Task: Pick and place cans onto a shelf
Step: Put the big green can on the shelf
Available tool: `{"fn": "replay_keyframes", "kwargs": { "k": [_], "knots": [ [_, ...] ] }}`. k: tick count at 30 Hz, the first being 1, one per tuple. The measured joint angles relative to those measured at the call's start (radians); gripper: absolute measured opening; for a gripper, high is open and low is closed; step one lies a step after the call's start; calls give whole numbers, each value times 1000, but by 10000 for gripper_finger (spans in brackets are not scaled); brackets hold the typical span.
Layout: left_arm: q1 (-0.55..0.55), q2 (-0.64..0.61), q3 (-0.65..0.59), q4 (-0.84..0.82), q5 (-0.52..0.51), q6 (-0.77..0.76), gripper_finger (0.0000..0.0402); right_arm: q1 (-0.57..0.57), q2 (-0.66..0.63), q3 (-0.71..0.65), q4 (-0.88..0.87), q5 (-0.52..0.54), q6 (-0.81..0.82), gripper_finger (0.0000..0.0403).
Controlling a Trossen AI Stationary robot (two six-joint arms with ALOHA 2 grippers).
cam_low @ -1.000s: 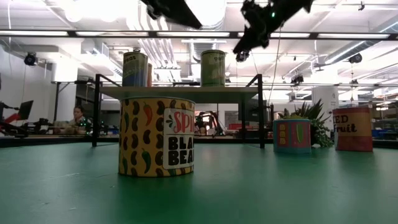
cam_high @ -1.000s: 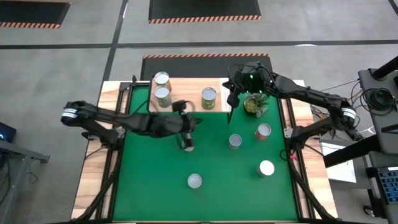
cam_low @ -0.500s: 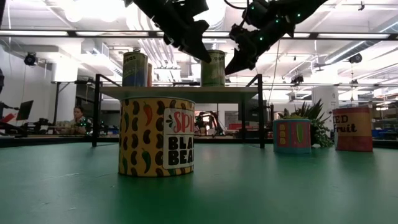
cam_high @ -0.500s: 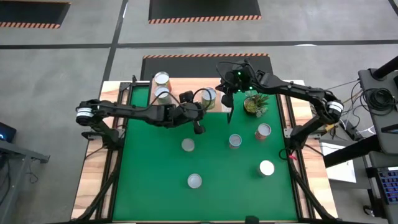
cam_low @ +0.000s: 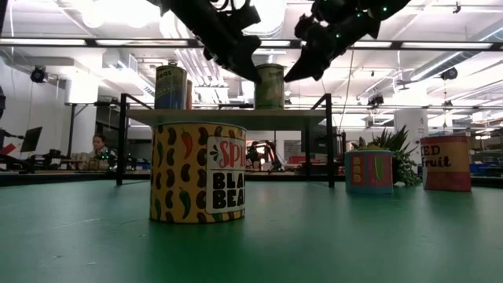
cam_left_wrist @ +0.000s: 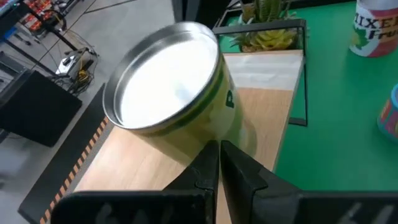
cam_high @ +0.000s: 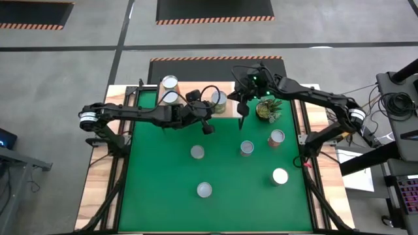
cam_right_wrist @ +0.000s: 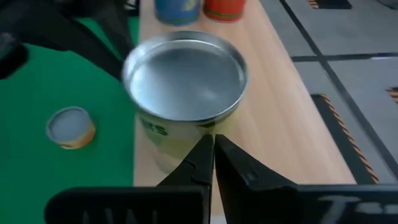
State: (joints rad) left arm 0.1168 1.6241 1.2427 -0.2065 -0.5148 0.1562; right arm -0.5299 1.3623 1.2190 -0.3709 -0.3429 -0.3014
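Note:
A green-labelled can point(cam_high: 220, 100) point(cam_low: 269, 86) point(cam_left_wrist: 168, 93) point(cam_right_wrist: 183, 74) stands upright on the light-wood shelf point(cam_high: 196, 86) point(cam_low: 228, 116). Two more cans point(cam_high: 170, 82) point(cam_high: 171, 98) stand on the shelf's left part. My left gripper point(cam_high: 208, 128) point(cam_low: 245, 73) point(cam_left_wrist: 217, 149) is shut, in the air just on the near left of the green can. My right gripper point(cam_high: 242, 121) point(cam_low: 289, 77) point(cam_right_wrist: 212, 142) is shut too, in the air on its near right. Both point slanting down at the can's wall.
Several cans stand on the green table: a bean can point(cam_high: 197, 152) point(cam_low: 198, 173), others point(cam_high: 247, 148) point(cam_high: 276, 138) point(cam_high: 279, 176) point(cam_high: 204, 190). A potted plant point(cam_high: 268, 109) is by the shelf's right end. The shelf's right part point(cam_left_wrist: 273, 87) is bare wood.
My left gripper, shut throughout, has left the can at the table's middle and swung toward the far edge and a little right, ending beside the green can on the shelf. My right gripper has turned and sunk slightly beside that can. No can has moved.

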Motion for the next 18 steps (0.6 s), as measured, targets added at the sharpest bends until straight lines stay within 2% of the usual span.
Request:
{"fn": "replay_keyframes", "kwargs": {
  "k": [14, 18],
  "knots": [
    [17, -2, 1, -11, 0, 1, 0, 22, -11, 0, -66, 10, -13, 9],
    [17, -2, 0, -15, 0, 0, 0, 22, -32, 0, -88, 47, -6, 9]
  ]
}}
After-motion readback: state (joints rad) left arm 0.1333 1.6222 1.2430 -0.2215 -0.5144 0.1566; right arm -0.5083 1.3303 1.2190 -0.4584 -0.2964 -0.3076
